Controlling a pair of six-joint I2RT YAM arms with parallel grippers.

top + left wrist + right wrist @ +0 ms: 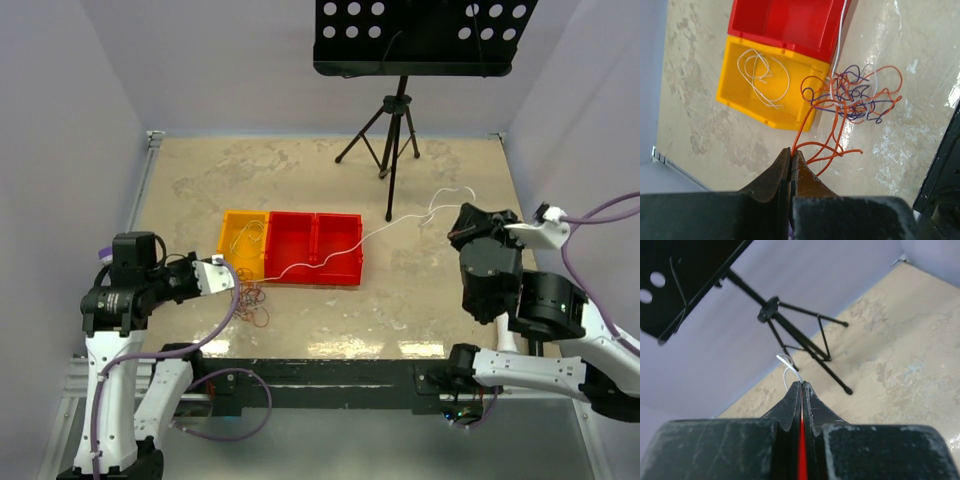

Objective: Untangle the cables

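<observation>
Cables (253,300), part-untangled: 1 white binned, 1 white stretched out, knot left.
Left gripper (791,152) closed on an orange cable (805,125) at the knot's edge. The knot (852,95) of orange and purple loops lies near the front-left corner of the table (430,190), just beside the yellow bin (770,116). Right gripper (801,386) closed on a white cable (340,250), stretched across the red bins (315,275) toward the right edge. White coil (762,75) sits in the yellow bin. Judged under half done: most loops cross.

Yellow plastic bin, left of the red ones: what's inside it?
A loose coil of thin white wire lies on the floor of the yellow plastic bin; nothing else shows inside. Only a strip of floor behind its near wall is hidden.
</observation>
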